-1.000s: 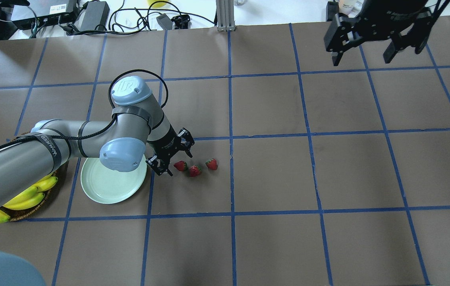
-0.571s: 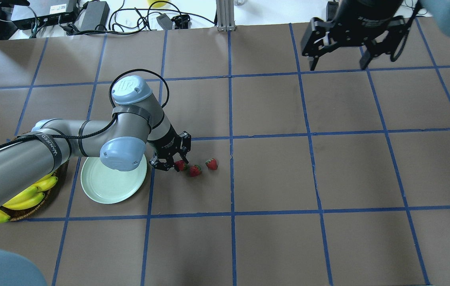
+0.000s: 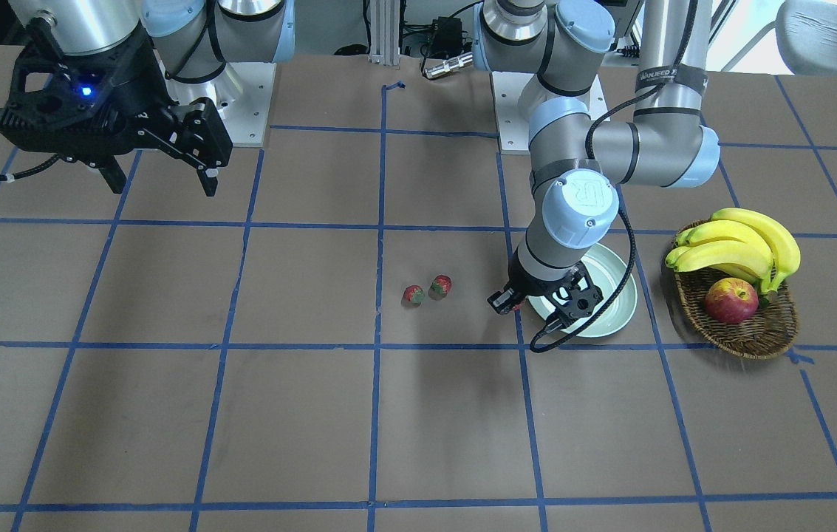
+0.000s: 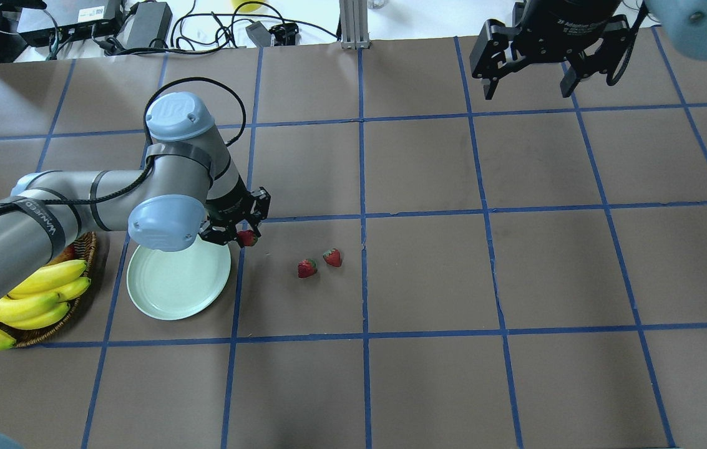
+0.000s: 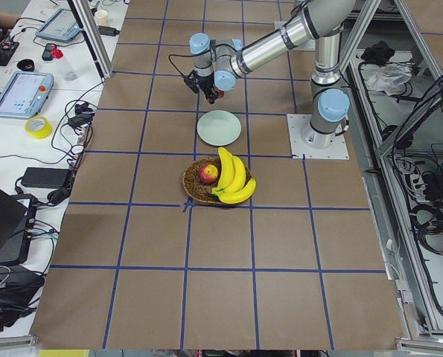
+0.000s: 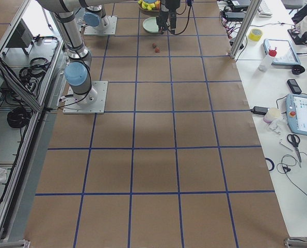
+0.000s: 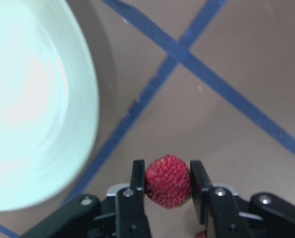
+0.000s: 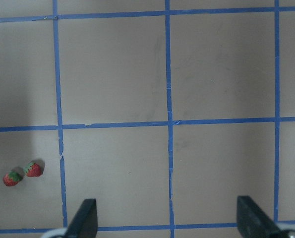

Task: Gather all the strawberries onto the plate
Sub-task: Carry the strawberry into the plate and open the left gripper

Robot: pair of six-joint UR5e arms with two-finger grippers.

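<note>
My left gripper (image 4: 242,237) is shut on one strawberry (image 4: 247,237) and holds it above the table just beside the far right rim of the mint plate (image 4: 172,287). The left wrist view shows that strawberry (image 7: 167,180) pinched between both fingers, with the plate (image 7: 33,109) to its left. Two more strawberries (image 4: 307,268) (image 4: 332,257) lie side by side on the brown table to the right of the plate; they also show in the right wrist view (image 8: 12,178) (image 8: 33,169). My right gripper (image 4: 528,87) is open and empty, high over the far right.
A brown wicker basket (image 3: 750,336) with bananas (image 3: 739,247) and a red-yellow apple (image 3: 730,301) stands just left of the plate as I face it. Cables and power bricks (image 4: 141,25) lie beyond the table's far edge.
My left gripper closed on the nearest strawberry, then carried it left and back to the plate's rim. My right gripper shifted left over the far side.
</note>
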